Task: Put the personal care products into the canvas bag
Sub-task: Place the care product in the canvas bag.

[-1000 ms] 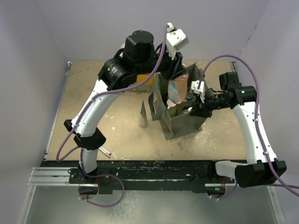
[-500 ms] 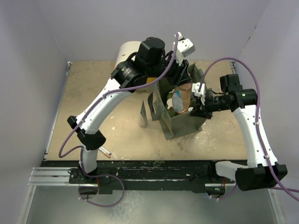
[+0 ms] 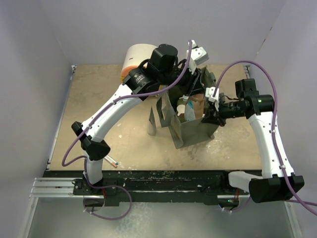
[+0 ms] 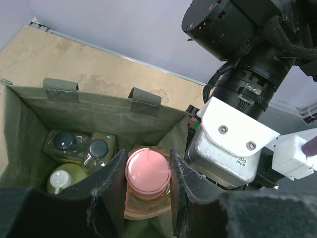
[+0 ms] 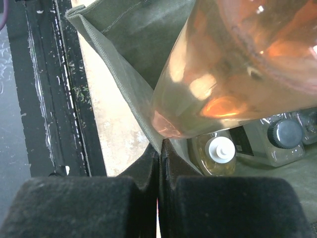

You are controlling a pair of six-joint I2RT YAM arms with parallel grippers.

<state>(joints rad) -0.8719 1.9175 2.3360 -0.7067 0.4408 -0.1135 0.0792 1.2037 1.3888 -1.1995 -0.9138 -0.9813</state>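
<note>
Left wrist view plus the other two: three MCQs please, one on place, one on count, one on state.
1. Where is the orange bottle?
A. lying on the table
B. in the left gripper, at the mouth of the canvas bag
C. standing beside the bag

2. How many black-capped bottles are inside the bag?
A. none
B. four
C. two

3. The right gripper is:
A. shut on the bag's rim
B. open over the table
C. shut on a bottle

Answers: 1 B, its pink cap sits in the grip over the bag's opening; 2 C, two dark caps sit side by side low in the bag; 3 A, the fabric edge is pinched with no gap.
</note>
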